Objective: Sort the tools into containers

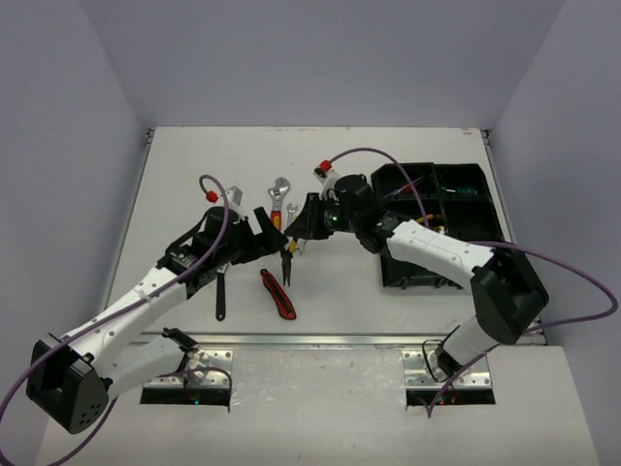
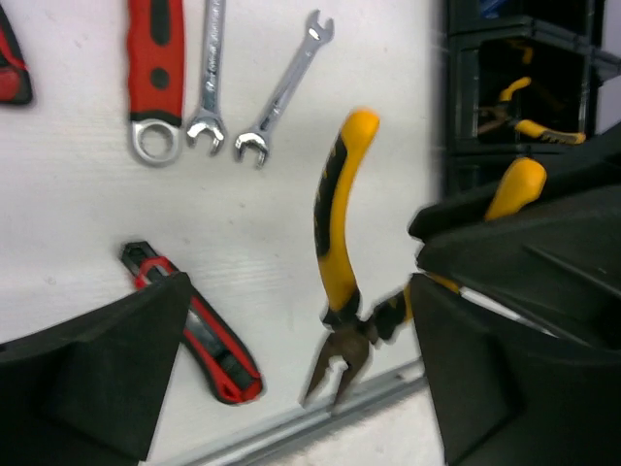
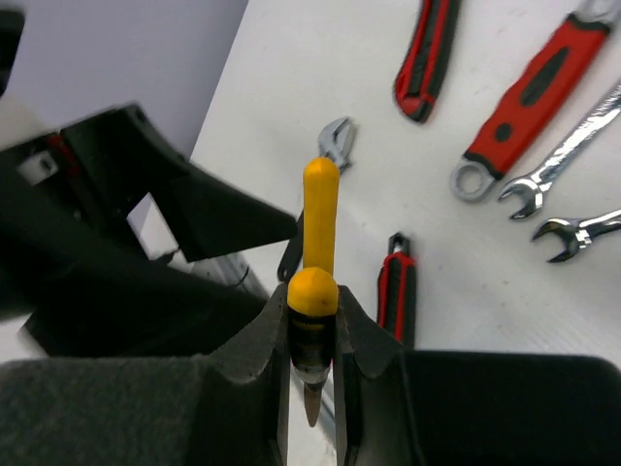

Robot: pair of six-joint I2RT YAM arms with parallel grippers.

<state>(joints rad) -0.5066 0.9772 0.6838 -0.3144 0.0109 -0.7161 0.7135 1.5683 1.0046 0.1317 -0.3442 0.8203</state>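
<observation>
My right gripper (image 1: 299, 231) is shut on one handle of the yellow-handled pliers (image 1: 287, 260) and holds them above the table, nose down. In the right wrist view the fingers (image 3: 267, 340) clamp that handle (image 3: 312, 291). My left gripper (image 1: 275, 238) is open right beside them. In the left wrist view the pliers (image 2: 338, 214) hang between its fingers (image 2: 107, 369), untouched by them. A red utility knife (image 1: 278, 294) lies below them. A red-handled wrench (image 2: 155, 58) and two silver wrenches (image 2: 209, 78) lie further back. The black organiser tray (image 1: 398, 272) stands on the right.
A black-handled wrench (image 1: 221, 291) lies under the left arm. A second red knife (image 3: 427, 58) lies beside the red-handled wrench. Another pair of yellow pliers (image 2: 529, 126) sits in a tray compartment. A metal strip (image 1: 340, 340) runs along the table's near edge.
</observation>
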